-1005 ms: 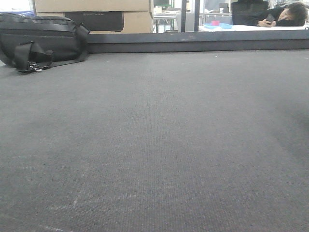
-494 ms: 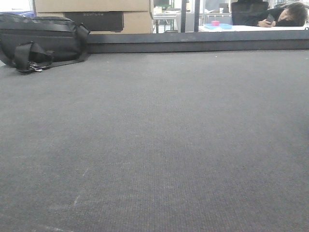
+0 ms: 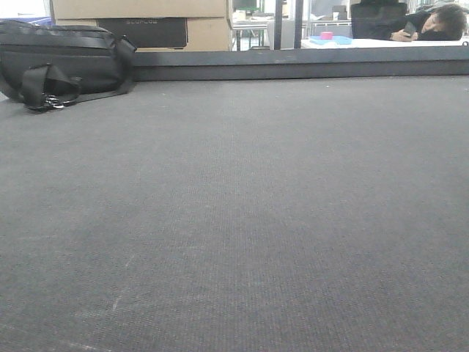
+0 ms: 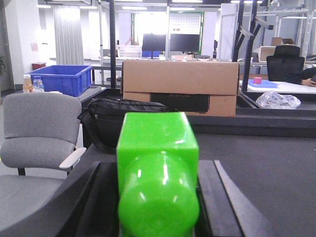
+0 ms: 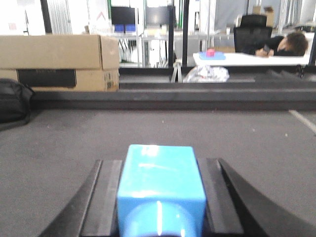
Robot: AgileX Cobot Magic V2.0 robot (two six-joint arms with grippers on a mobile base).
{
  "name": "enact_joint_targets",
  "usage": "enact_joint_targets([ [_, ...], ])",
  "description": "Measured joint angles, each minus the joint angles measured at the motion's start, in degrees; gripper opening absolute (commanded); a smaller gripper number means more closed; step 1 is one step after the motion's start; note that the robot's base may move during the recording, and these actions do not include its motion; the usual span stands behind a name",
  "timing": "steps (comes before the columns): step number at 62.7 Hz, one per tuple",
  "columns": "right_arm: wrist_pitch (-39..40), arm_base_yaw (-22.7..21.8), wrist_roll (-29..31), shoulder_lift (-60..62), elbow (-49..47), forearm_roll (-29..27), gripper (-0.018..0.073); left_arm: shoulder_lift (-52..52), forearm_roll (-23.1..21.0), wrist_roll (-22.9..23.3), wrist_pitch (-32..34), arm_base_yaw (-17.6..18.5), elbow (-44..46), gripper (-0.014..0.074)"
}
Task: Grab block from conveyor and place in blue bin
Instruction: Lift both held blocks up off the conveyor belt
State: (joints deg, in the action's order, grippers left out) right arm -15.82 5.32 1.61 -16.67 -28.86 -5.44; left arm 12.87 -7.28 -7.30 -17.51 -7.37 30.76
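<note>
Operator: Obstructions on the conveyor?
Technician: Black bag lies at the far-left edge. Cardboard box stands behind it; label print unreadable. Blue bin stands beyond the grey chair.
Operator: Hands?
Technician: Left hand is clamped on a green block. Right hand is clamped on a blue block, with the conveyor ahead.
</note>
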Motion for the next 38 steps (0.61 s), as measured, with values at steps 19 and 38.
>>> enact_joint_targets([
  [19, -2.56, 0.0, 0.0, 2.73, 0.0, 0.0, -0.0162, -0.26, -0.69, 0.0, -1.46, 4.54, 0.0, -0.0111],
  [38, -2.6, 0.0, 0.0, 2.73, 0.0, 0.0, -0.0162, -0.26, -0.8, 0.0, -1.46, 5.14, 0.0, -0.0111],
])
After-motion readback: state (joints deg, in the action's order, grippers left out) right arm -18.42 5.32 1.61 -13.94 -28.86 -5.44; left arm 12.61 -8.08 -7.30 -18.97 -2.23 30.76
